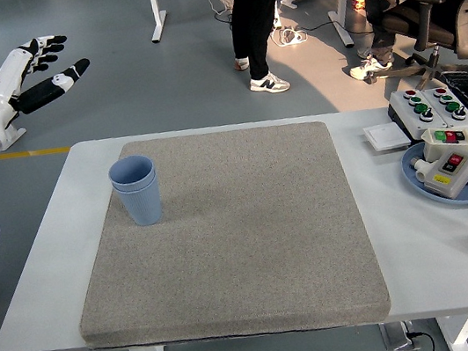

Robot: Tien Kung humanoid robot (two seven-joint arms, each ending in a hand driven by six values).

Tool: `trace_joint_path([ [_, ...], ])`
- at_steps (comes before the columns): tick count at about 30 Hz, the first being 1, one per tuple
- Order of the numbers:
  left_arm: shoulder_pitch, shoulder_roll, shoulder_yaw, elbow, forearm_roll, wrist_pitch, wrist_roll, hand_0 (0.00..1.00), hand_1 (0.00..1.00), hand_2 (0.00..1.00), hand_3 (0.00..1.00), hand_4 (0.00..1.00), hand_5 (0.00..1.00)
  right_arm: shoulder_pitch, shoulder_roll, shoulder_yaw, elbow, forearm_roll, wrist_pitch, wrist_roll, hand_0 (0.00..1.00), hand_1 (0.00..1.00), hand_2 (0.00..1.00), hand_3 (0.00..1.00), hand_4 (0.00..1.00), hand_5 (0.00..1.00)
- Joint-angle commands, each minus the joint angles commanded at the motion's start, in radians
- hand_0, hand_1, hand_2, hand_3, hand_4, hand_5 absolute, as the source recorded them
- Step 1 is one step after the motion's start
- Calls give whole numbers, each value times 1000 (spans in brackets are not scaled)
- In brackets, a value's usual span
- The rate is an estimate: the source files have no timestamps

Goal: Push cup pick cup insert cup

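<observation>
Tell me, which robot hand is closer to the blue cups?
Left. The left hand is up in the air, open, behind and left of the stacked cups. The right hand isn't in view.

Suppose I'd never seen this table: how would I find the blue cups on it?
Start with the big grey mat covering most of the white table. Near the mat's far left corner stand the blue cups, one nested inside the other, upright. They are the only things on the mat; the other clutter sits off it, at the table's right end.
</observation>
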Motion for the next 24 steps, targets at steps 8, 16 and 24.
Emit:
trace_joint_path([
  [8, 295, 11, -254, -273, -338, 6, 36, 706, 724, 725, 677, 635, 761, 4, 1, -12, -5, 34, -2, 15, 529, 504, 550, 554, 115, 795],
  [16, 583, -33, -417, -468, -676, -26, 38, 753, 786, 794, 724, 621, 998, 3, 0, -20, -9, 62, -4, 26, 529, 503, 550, 552, 113, 801],
  [24, 786, -183, -468, -544, -779, -19, -15, 794, 818, 829, 770, 619, 998, 3, 0, -3, -13, 49, -1, 27, 529, 504, 550, 553, 113, 802],
])
